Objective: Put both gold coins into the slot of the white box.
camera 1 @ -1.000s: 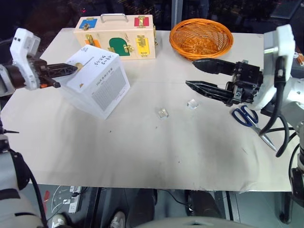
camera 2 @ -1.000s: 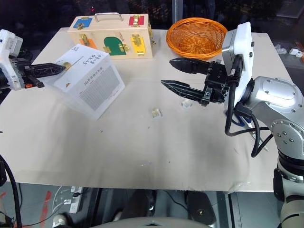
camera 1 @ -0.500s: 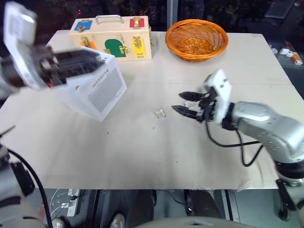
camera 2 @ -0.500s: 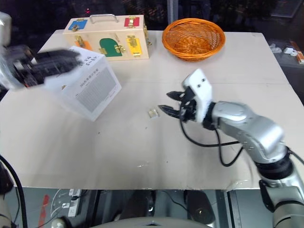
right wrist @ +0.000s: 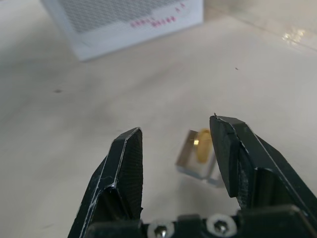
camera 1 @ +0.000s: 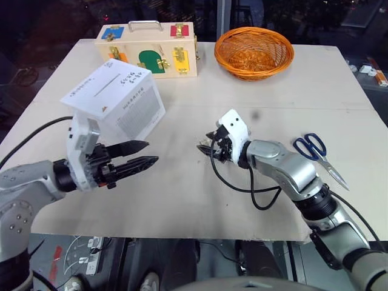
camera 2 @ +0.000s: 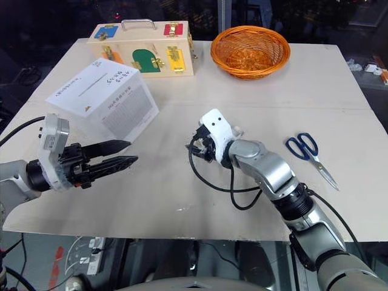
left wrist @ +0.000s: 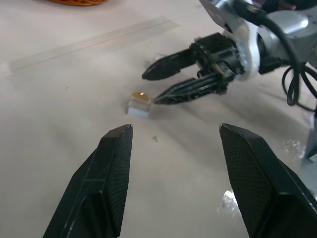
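Observation:
The white box (camera 1: pixel 115 100) stands tilted at the table's back left, its slot (camera 1: pixel 104 86) a dark slit on the top face. My left gripper (camera 1: pixel 148 153) hovers open and empty in front of the box, apart from it. My right gripper (camera 1: pixel 205 147) is open, low over the middle of the table. Its fingertips reach a small clear block (left wrist: pixel 138 104) that carries a gold coin (right wrist: pixel 202 146). In the right wrist view the block lies just ahead of one finger (right wrist: pixel 233 148), partly hidden by it. In the left wrist view one right fingertip touches the block's side.
A pale wooden case (camera 1: pixel 148 48) with coloured doors stands at the back. An orange wicker basket (camera 1: pixel 254 51) sits to its right. Blue-handled scissors (camera 1: pixel 318 154) lie at the right, behind my right arm. The table's front edge (camera 1: pixel 182 233) is near.
My left gripper has left the top of the white box, opened, and drawn back and down. My right gripper has dropped to the table beside the clear block.

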Tool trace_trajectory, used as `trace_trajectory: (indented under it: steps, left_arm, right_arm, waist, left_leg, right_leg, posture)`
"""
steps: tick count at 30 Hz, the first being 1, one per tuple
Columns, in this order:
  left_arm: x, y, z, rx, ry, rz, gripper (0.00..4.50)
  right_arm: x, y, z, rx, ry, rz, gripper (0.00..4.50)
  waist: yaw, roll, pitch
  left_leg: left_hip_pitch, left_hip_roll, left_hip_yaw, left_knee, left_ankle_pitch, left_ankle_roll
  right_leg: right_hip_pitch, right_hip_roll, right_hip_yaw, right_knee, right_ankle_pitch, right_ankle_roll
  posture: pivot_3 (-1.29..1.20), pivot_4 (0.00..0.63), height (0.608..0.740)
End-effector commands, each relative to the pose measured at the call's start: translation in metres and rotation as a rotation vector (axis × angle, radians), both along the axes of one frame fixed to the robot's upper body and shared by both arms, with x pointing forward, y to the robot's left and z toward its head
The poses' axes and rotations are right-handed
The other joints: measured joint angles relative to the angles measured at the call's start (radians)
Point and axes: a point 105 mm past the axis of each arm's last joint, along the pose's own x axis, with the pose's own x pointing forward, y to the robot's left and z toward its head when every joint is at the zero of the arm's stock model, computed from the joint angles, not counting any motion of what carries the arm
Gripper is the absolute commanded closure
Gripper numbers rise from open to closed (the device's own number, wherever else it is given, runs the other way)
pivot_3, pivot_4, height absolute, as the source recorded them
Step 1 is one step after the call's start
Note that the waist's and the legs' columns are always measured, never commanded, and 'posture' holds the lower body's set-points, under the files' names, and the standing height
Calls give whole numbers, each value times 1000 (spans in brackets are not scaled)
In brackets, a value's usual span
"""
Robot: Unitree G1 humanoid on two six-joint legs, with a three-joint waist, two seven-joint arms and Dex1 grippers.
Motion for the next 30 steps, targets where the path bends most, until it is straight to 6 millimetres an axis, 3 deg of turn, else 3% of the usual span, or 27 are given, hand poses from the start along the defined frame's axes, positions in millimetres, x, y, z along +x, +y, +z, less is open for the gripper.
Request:
trace_trajectory:
  steps: [1, 7, 11, 12, 26, 27, 29, 30]
  left_arm:
    - [-6, -4, 13, 27, -73, -37, 1649]
    - [-5, -6, 17, 44, -106, -51, 1649]
    - [-4, -4, 17, 54, -105, -49, 1496]
    - [-4, -3, 17, 55, -104, -48, 1496]
    - [-6, 2, 12, 86, -91, -59, 1496]
    - [-6, 2, 12, 87, -90, -59, 1496]
    - [-5, 2, 12, 88, -91, -58, 1496]
    - [-5, 2, 12, 89, -92, -58, 1496]
  right_arm:
    - [6, 3, 9, -1, -55, -11, 2129]
    - [11, 3, 5, -20, -56, -37, 2129]
    - [10, 4, 5, -27, -59, -29, 3333]
    - [10, 4, 5, -28, -60, -29, 3413]
    - [12, 2, 4, -31, -52, -33, 3413]
    - [13, 2, 4, -31, -52, -34, 4030]
    - [13, 2, 4, -31, -50, -36, 4446]
    - [13, 2, 4, -30, -47, -37, 4446]
  waist:
    - [1, 0, 0]
    - [-2, 0, 0]
    - [-2, 0, 0]
    - [-2, 0, 0]
    - [-2, 0, 0]
    - [-2, 0, 0]
    - [-2, 0, 0]
    - [-2, 0, 0]
  left_leg:
    - [0, 0, 0, 0, 0, 0]
    - [0, 0, 0, 0, -1, 1]
    - [0, 0, 0, 0, -1, 1]
    - [0, 0, 0, 0, -1, 1]
    - [0, 0, 0, 0, -1, 2]
    - [0, 0, 0, 0, -1, 2]
    - [0, 0, 0, 0, -1, 2]
    - [0, 0, 0, 0, -1, 2]
  right_leg:
    - [0, 0, 0, 0, 0, 0]
    - [0, 0, 0, 0, 0, 0]
    - [0, 0, 0, 0, 0, 0]
    - [0, 0, 0, 0, 0, 0]
    - [0, 0, 0, 0, 0, 0]
    - [0, 0, 0, 0, 0, 0]
    - [0, 0, 0, 0, 0, 0]
    - [0, 0, 0, 0, 0, 0]
  posture:
    - [0, 150, 726]
    - [0, 150, 726]
    - [0, 150, 726]
    - [0, 150, 726]
    - [0, 150, 726]
    - [0, 150, 726]
    - [0, 150, 726]
    - [0, 150, 726]
